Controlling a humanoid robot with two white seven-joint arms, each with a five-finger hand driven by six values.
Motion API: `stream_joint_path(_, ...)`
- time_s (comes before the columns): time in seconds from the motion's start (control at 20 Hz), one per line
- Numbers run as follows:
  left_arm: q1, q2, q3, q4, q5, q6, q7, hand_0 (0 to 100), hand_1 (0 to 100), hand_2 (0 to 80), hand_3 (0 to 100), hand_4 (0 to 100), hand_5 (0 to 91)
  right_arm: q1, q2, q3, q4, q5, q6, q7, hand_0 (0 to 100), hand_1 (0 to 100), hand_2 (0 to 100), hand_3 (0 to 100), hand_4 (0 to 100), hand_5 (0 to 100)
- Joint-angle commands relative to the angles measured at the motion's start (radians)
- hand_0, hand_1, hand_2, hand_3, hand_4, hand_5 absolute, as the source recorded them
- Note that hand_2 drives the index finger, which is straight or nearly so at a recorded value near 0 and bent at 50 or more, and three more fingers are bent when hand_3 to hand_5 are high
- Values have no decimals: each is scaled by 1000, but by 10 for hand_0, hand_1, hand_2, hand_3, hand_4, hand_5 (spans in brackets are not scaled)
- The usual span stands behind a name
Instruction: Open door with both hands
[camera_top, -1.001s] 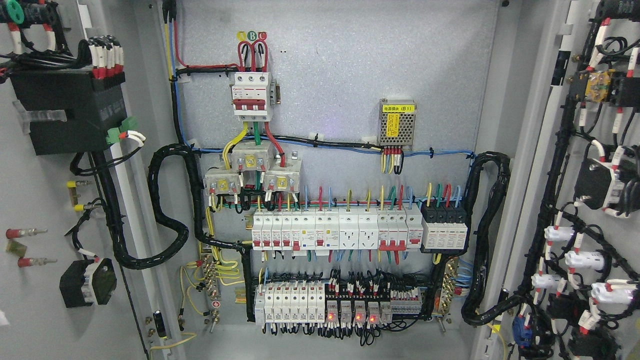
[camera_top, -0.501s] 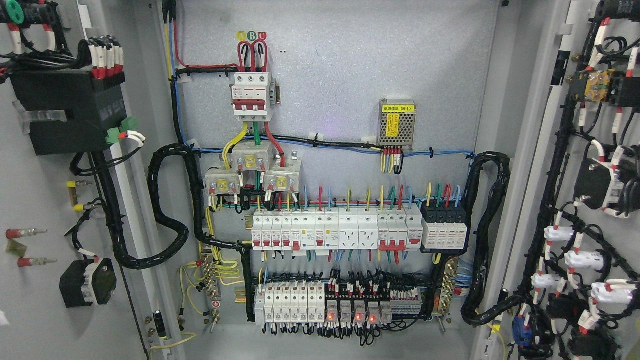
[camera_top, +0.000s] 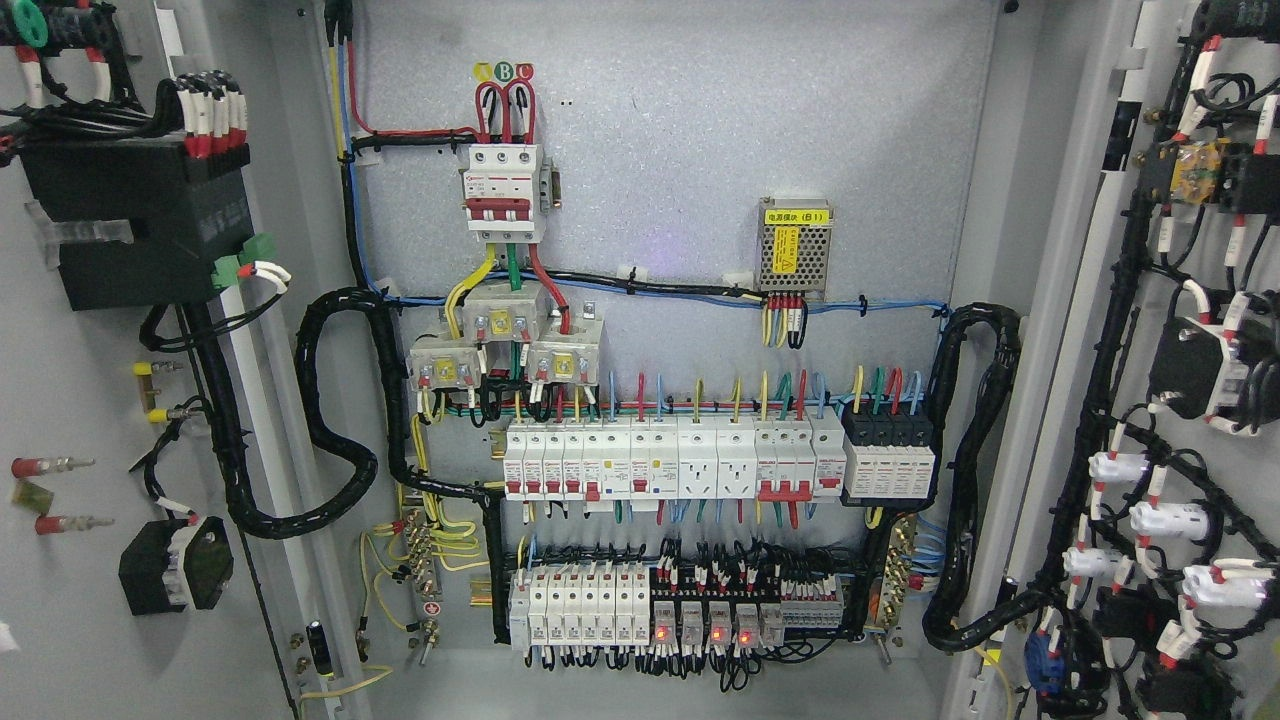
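Both doors of the grey electrical cabinet stand swung wide. The left door (camera_top: 70, 640) fills the picture's left edge, its inner face carrying a black box and wired parts. The right door (camera_top: 1100, 650) fills the right edge, with black cable looms and white components on its inner face. Between them the cabinet's back panel (camera_top: 680, 140) is fully exposed. Neither of my hands nor either arm shows anywhere in the head view.
On the back panel sit a red-and-white main breaker (camera_top: 503, 192), a small power supply (camera_top: 794, 250), a row of white breakers (camera_top: 670, 460) and a lower relay row (camera_top: 680, 605) with red lamps lit. Black cable loops (camera_top: 335, 420) hang by each hinge side.
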Motion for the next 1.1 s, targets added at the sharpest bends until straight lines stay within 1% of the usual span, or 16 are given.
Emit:
stream_joint_path(0.0,40,13,137,-45,59,10,-14,296,0,27,27,38,0,2,-4,-30,40,-3,-5,1,218,0,0,0,0,0)
stream_joint_path(0.1,61,13,163,-45,81,24,-50,296,0,27,27,38,0,2,-4,-40,37,-3,-8,1,219,0,0,0,0,0)
stream_joint_path(0.2,80,10,206,-39,82,44,-86,296,0,27,27,38,0,4,-4,-56,34,-3,-11,2,219,0,0,0,0,0)
stream_joint_path(0.3,84,7,246,-16,84,61,-103,296,0,27,27,38,0,4,-9,-69,34,-5,-17,4,218,0,0,0,0,0)
stream_joint_path(0.4,83,2,287,13,84,103,-121,296,0,27,27,37,0,5,-15,-71,35,-5,-23,4,218,0,0,0,0,0)
stream_joint_path(0.5,78,0,309,18,91,151,-144,296,0,27,27,38,0,8,-17,-71,35,-17,-23,5,218,0,0,0,0,0)
stream_joint_path(0.6,74,0,313,22,111,171,-170,296,0,27,27,38,0,13,-20,-71,35,-58,-23,5,219,0,0,0,0,0)
stream_joint_path(0.65,68,0,313,24,113,179,-175,296,0,27,27,38,0,19,-24,-71,35,-74,-23,7,219,0,0,0,0,0)
stream_joint_path(0.7,67,0,321,27,113,183,-176,296,0,27,27,38,0,24,-40,-71,35,-78,-23,7,219,0,0,0,0,0)
stream_joint_path(0.75,67,0,330,30,113,189,-176,296,0,27,27,37,0,24,-62,-71,35,-81,-26,7,219,0,0,0,0,0)
stream_joint_path(0.8,67,0,341,31,113,199,-176,296,0,27,27,37,0,25,-70,-71,35,-83,-29,8,218,0,0,0,0,0)
stream_joint_path(0.9,67,-15,376,39,114,215,-186,296,0,27,27,38,0,33,-73,-73,37,-84,-43,8,218,0,0,0,0,0)
stream_joint_path(1.0,66,-33,410,45,114,245,-216,296,0,27,27,37,0,34,-81,-71,41,-107,-55,10,218,0,0,0,0,0)
stream_joint_path(1.05,64,-35,421,48,114,252,-227,296,0,27,27,37,0,34,-92,-71,42,-114,-57,10,218,0,0,0,0,0)
